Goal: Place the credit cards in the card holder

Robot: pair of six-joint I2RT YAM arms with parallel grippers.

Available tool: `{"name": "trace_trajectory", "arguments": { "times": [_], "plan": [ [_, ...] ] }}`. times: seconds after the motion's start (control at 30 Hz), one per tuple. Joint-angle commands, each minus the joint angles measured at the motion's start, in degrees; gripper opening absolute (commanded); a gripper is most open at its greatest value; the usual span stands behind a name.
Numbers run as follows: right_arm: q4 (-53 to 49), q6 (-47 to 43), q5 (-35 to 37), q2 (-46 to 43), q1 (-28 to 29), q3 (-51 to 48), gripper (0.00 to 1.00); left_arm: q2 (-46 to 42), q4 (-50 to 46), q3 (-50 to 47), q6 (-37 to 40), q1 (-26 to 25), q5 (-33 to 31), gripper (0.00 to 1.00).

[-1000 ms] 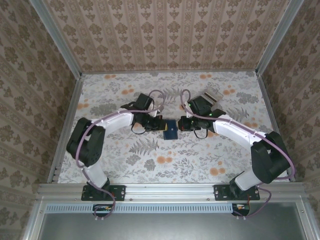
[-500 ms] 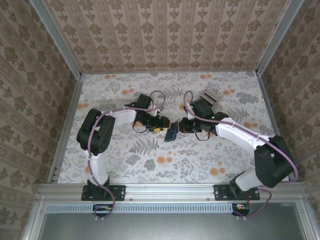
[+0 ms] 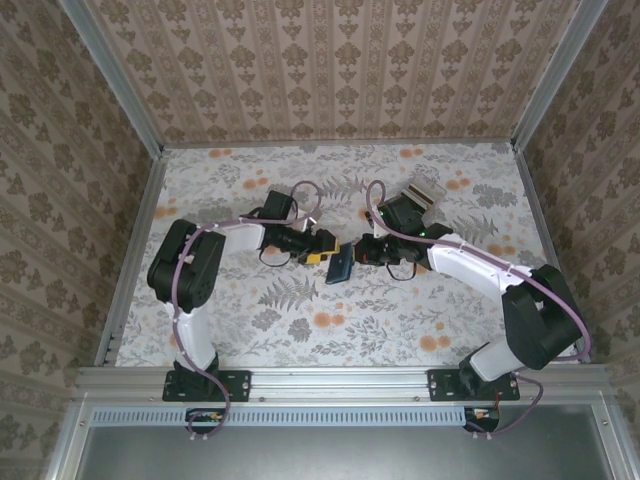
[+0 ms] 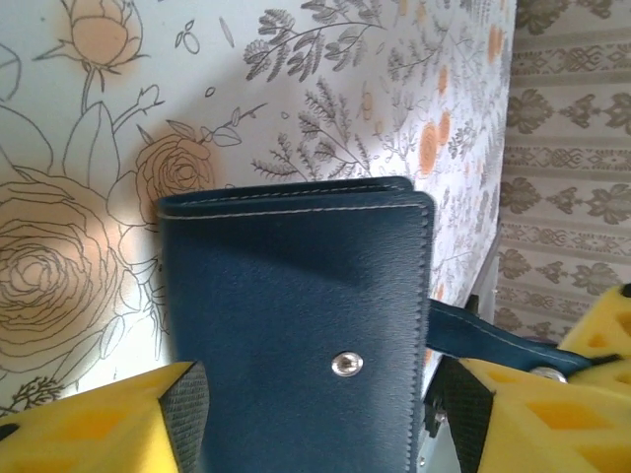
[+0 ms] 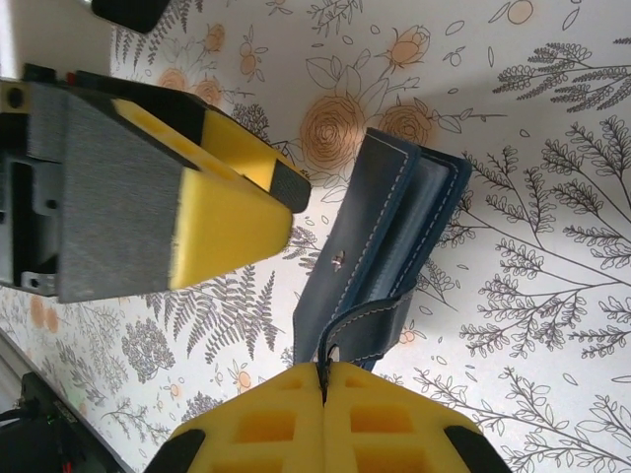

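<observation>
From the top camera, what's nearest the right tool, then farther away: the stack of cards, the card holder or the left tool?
1. card holder, pinched by its tab in the right tool.
2. left tool, just across the holder.
3. stack of cards, back right on the table.

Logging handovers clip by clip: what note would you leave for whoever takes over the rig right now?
Left claw: open, straddling the holder.
Right claw: shut on the holder's tab; holder folded and tilted.
Cards: stacked at the far right of the table.
Done: holder held by its tab.
Left: open the holder and insert the cards. Can't tell if any is inside yet.
</observation>
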Motion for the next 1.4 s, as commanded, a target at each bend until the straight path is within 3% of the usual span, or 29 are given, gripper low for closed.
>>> {"name": "trace_trajectory", "arguments": {
  "times": [0.0, 0.13, 0.47, 0.6, 0.87, 1.1, 1.17, 1.2, 1.3, 1.37],
  "plan": [
    [0.0, 0.9, -2.1, 0.7, 0.4, 3.3, 0.0, -3.1, 0.1, -0.1, 0.4, 1.2, 3.7, 0.68],
    [-0.4, 1.7, -2.3, 0.3, 0.5, 4.6, 0.0, -3.7, -6.5, 1.6, 4.5, 1.2, 1.8, 0.7],
    [-0.2, 1.2, -1.8, 1.7, 1.0, 4.4, 0.0, -0.9, -9.6, 2.8, 4.8, 3.0, 2.1, 0.69],
    [0.8, 1.5, -2.2, 1.8, 1.0, 4.1, 0.0, -0.8, -15.3, 4.6, 8.4, 2.6, -3.3, 0.67],
    [-0.9, 0.8, -2.8, 2.2, 1.3, 6.5, 0.0, -2.0, -10.0, 3.6, 4.6, 2.1, 0.8, 0.68],
    [-0.8, 1.6, -3.0, 2.4, 1.4, 6.7, 0.0, -0.5, -12.6, 5.6, 6.2, -0.3, -0.5, 0.68],
    [-1.5, 1.4, -2.6, 2.4, 1.4, 7.0, 0.0, 0.5, -14.0, 6.0, 6.5, -0.3, -2.5, 0.63],
    [-1.2, 1.4, -2.1, 2.2, 1.4, 6.6, 0.0, 1.2, -14.5, 6.2, 6.7, -0.3, -3.4, 0.56],
    [-2.0, 0.2, -0.6, 2.6, 1.2, 6.2, 0.0, 1.7, -15.3, 5.9, 7.1, 0.5, -5.5, 0.21],
    [-3.3, -0.8, 0.9, 2.7, 1.2, 5.7, 0.02, 1.0, -15.9, 5.8, 7.5, 0.6, -6.4, 0.14]
  ]
}}
